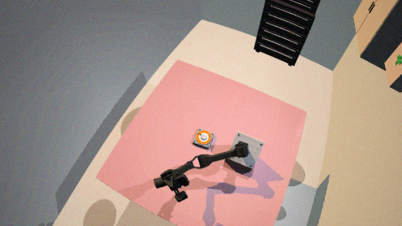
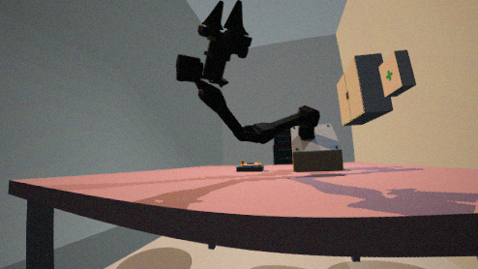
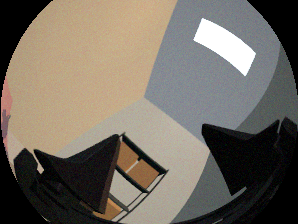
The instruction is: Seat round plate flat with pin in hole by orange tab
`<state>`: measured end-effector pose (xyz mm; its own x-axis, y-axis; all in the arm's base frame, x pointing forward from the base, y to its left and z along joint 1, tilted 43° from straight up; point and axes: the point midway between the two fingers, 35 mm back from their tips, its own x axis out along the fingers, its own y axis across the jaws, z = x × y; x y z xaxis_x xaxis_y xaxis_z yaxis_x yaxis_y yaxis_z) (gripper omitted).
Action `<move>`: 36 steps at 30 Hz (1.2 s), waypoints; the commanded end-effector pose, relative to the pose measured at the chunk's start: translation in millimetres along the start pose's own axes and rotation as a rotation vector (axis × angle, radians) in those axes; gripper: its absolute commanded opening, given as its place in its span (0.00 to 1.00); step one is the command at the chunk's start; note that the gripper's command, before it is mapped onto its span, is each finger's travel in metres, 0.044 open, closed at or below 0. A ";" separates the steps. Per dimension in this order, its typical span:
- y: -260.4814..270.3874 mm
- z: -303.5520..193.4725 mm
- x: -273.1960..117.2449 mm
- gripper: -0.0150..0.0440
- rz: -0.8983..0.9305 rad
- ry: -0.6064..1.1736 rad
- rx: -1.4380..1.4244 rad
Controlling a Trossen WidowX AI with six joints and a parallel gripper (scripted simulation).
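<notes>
A: Where is the round orange-rimmed plate (image 1: 203,138)?

B: It sits on its small grey square base (image 1: 197,143) on the pink table top (image 1: 228,102), near the arm's mount.

A: And the black parallel-jaw gripper (image 2: 226,12)?

B: Raised high, pointing upward, jaws wide apart, holding nothing. I judge the approach is not yet begun.

A black drawer unit (image 1: 287,28) is standing beyond the far edge of the pink counter (image 1: 211,102); a wall cabinet (image 2: 374,84) is hanging right.
</notes>
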<state>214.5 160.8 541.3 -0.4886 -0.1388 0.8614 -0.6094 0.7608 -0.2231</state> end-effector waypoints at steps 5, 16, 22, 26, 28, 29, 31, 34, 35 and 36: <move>18.2 49.3 66.8 0.71 -0.068 -0.203 0.239; -2.9 195.8 155.9 0.25 -0.170 -0.710 0.676; -42.7 279.1 173.5 0.25 -0.194 -1.037 0.947; -71.7 317.9 169.9 0.25 -0.196 -1.216 1.065; -102.8 349.5 158.9 0.25 -0.196 -1.389 1.158; -115.4 360.4 152.7 0.25 -0.194 -1.458 1.190; -138.8 378.2 138.6 0.25 -0.186 -1.585 1.240; -154.9 386.3 123.4 0.25 -0.181 -1.683 1.274; -164.9 391.9 114.3 0.25 -0.171 -1.743 1.290; -177.4 399.0 102.9 0.25 -0.156 -1.818 1.305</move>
<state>-1.0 -216.5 508.2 0.0555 -0.9964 -0.0647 -0.3577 0.0407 -0.9330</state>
